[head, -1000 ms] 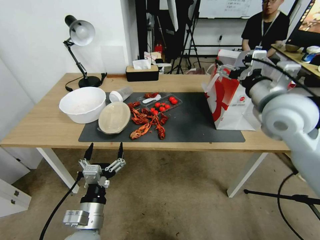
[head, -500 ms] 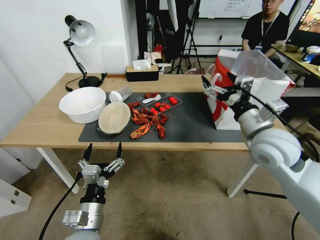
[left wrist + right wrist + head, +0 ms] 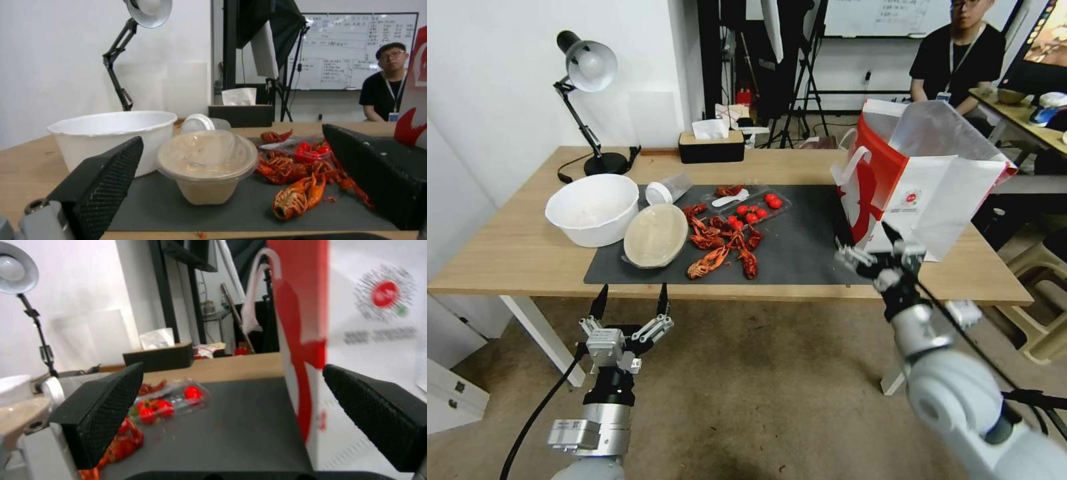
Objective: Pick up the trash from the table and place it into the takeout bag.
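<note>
On the table (image 3: 514,257), a round beige lidded container (image 3: 656,235) rests tilted on the dark mat (image 3: 807,247), beside red crayfish shells (image 3: 720,243). A clear plastic cup (image 3: 668,189) lies on its side behind it, next to a clear tray of cherry tomatoes (image 3: 754,208). The takeout bag (image 3: 920,180) stands open at the table's right end. My left gripper (image 3: 633,293) hangs open below the front edge, facing the container (image 3: 206,163). My right gripper (image 3: 865,243) is open and empty, low in front of the bag (image 3: 369,323).
A large white bowl (image 3: 592,208) sits at the left of the mat. A desk lamp (image 3: 587,67) and a black tissue box (image 3: 711,145) stand along the back edge. A person sits behind the bag.
My right arm has swung down from the bag's mouth to the table's front edge, uncovering the bag. The left gripper has barely moved and stays open.
</note>
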Robot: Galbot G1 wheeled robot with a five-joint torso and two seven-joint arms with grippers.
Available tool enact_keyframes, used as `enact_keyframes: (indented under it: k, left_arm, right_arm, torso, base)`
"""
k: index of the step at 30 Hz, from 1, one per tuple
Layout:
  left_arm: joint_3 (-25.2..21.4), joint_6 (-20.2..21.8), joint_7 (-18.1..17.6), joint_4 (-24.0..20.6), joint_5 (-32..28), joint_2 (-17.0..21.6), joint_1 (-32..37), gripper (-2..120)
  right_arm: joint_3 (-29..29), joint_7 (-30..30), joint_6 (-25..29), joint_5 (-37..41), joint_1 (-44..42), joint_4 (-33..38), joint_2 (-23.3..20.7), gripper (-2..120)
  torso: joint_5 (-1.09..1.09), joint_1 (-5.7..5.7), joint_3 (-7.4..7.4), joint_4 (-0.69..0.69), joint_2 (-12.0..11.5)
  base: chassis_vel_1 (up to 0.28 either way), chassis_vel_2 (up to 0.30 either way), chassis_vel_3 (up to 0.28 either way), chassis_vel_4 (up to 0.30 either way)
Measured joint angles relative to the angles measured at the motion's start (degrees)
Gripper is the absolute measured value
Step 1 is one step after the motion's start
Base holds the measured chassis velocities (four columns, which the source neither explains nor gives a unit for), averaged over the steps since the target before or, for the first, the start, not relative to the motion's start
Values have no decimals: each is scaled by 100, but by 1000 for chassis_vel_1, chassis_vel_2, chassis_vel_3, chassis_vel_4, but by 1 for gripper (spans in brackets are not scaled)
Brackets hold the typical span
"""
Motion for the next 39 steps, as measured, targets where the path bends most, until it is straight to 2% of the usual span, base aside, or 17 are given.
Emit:
enact_keyframes:
  k: [2, 19, 26, 32, 36, 37, 38, 39]
  left_arm:
    - [1, 0, 5, 6, -4, 5, -3, 100]
    - [25, 25, 8, 55, 4, 2, -28, 100]
    - [5, 139, -73, 116, 19, -34, -92, 100]
    - [1, 180, -81, 186, -7, -23, -150, 100]
    - [23, 299, -100, 235, -209, 22, -275, 100]
    - [31, 473, -215, 228, -509, 87, -386, 100]
    - [31, 473, -215, 228, -509, 87, -386, 100]
    - [42, 628, -333, 209, -873, 179, -521, 100]
  right_arm:
    - [69, -41, 160, -113, -218, -22, 100, 100]
    - [159, -119, 481, -385, -654, -83, 336, 100]
    - [123, -339, 1325, -777, -1297, -580, 695, 100]
    - [107, -465, 1643, -824, -1579, -789, 792, 100]
    - [90, -493, 1673, -825, -1611, -823, 797, 100]
    - [46, -505, 1673, -821, -1609, -827, 757, 100]
    - [46, -505, 1673, -821, -1609, -827, 757, 100]
    - [14, -509, 1668, -813, -1606, -827, 734, 100]
  torso:
    - [0, 0, 0, 1, 0]
    - [0, 0, 0, 1, 0]
    - [0, 1, 1, 0, 0]
    - [0, 1, 0, 0, 0]
    - [0, 0, 0, 1, 0]
    - [1, 1, 1, 1, -1]
    - [1, 1, 1, 1, -1]
    - [0, 1, 1, 1, -1]
  base:
    - [0, 0, 0, 0]
    - [0, 0, 0, 0]
    - [0, 0, 0, 0]
    - [0, 0, 0, 0]
    - [0, 0, 0, 0]
    - [0, 0, 0, 0]
    - [0, 0, 0, 0]
    - [0, 0, 0, 0]
